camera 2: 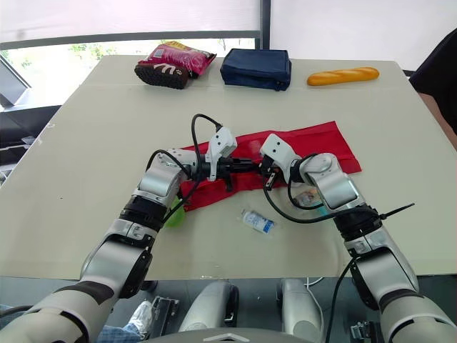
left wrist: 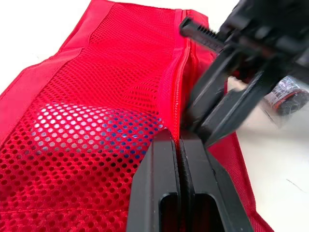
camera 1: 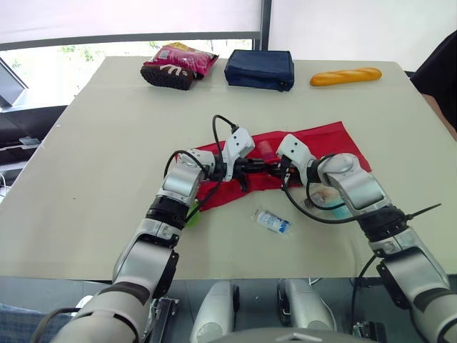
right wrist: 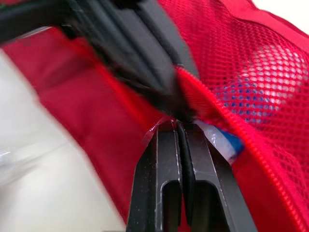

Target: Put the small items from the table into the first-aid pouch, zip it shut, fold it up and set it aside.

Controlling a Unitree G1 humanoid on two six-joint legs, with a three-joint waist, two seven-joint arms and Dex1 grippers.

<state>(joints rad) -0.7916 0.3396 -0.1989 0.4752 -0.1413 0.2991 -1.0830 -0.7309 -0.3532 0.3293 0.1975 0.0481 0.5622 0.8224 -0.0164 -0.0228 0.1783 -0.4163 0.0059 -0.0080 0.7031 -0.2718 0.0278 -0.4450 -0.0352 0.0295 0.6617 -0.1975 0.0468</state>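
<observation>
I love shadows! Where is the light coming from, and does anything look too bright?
Left eye view: daylight comes through the window beyond the table, and shadows on it are soft. Left wrist view: the bare table beside the red pouch glares white.

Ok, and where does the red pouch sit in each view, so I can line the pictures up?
Left eye view: red pouch mid-table, under the left claw and right claw.
Right eye view: red pouch mid-table, nearer than the navy bag.
Left wrist view: red pouch spreads beyond the left claw.
Right wrist view: red pouch just past the right claw.
Shared landmark: the zipper edge, where both claws meet.
</observation>
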